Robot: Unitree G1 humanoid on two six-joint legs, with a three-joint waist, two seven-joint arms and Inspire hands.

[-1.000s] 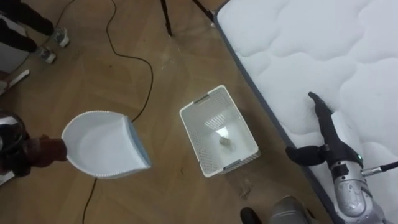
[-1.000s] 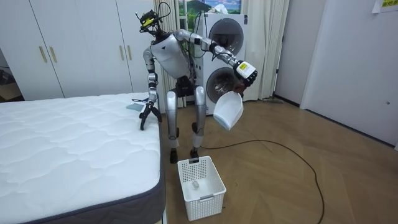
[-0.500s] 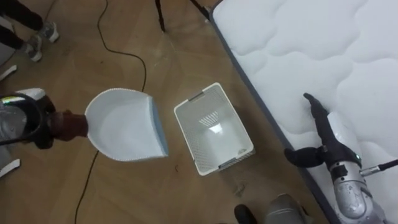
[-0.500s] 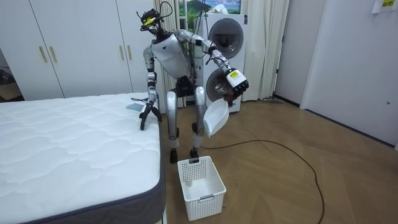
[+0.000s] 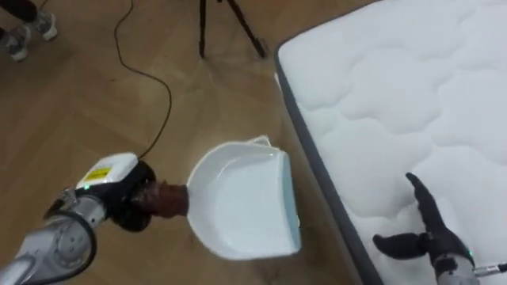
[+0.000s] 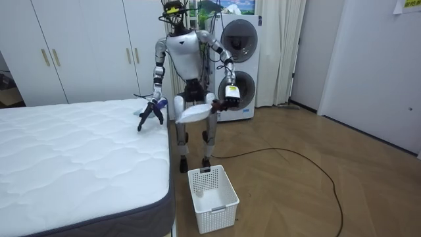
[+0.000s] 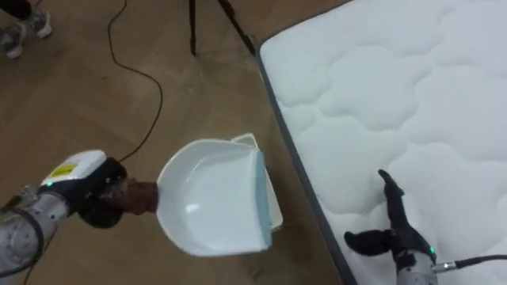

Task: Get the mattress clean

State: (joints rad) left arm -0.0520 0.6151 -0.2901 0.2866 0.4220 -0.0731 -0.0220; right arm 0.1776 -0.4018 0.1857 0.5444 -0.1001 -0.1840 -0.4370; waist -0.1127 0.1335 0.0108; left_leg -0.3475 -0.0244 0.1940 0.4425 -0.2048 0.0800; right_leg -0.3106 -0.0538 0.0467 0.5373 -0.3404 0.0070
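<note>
The dustpan (image 5: 245, 202) has swung in from out over the floor (image 5: 79, 95), where it hung tipped a second ago. It now sits level in front of the robot, just beside the long edge of the bed (image 5: 396, 103) near its corner, above the basket (image 6: 219, 217). The left hand (image 5: 133, 207) has its fingers wrapped round the pan's brown handle. The pan's inside is bare white, and a small scrap (image 6: 197, 193) lies in the basket, so I judge the load has been dumped and the pan is coming back for another pass. The right hand (image 5: 424, 236) hangs over the bed close to that edge, fingers straight and thumb spread, holding nothing. Whether it touches the cover I cannot tell. The quilted top in view looks clean.
</note>
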